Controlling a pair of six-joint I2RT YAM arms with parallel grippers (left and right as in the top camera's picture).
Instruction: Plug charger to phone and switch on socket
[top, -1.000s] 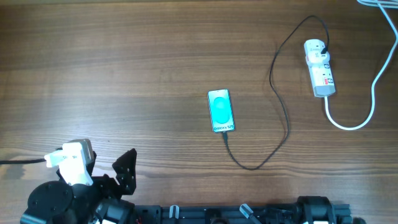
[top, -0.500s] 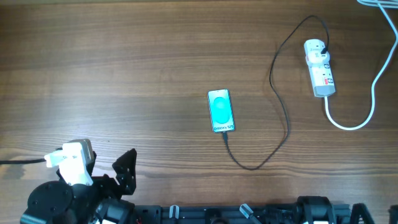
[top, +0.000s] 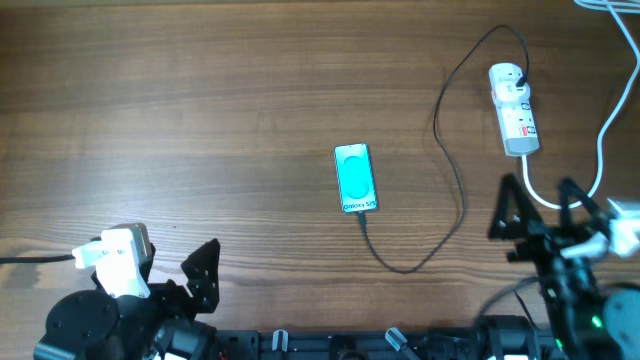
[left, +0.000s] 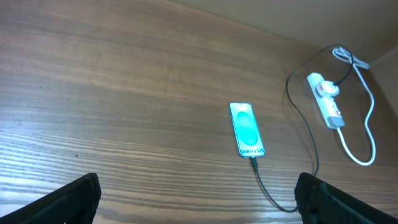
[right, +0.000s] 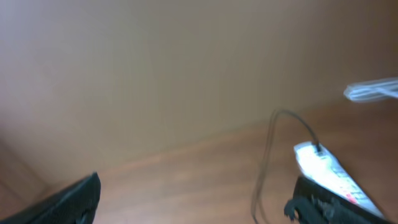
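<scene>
charger seemingly in phone, our released right pincer hovers lower right, socket to switch on next; left pincer released.

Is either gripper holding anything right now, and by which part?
Nothing is held. The left gripper and the right gripper are both open and empty; the phone and cable lie on the table.

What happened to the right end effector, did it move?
Yes. The right end effector has come up from the bottom edge of the overhead view toward the socket, which stayed put; earlier only its fingertips showed there.
</scene>
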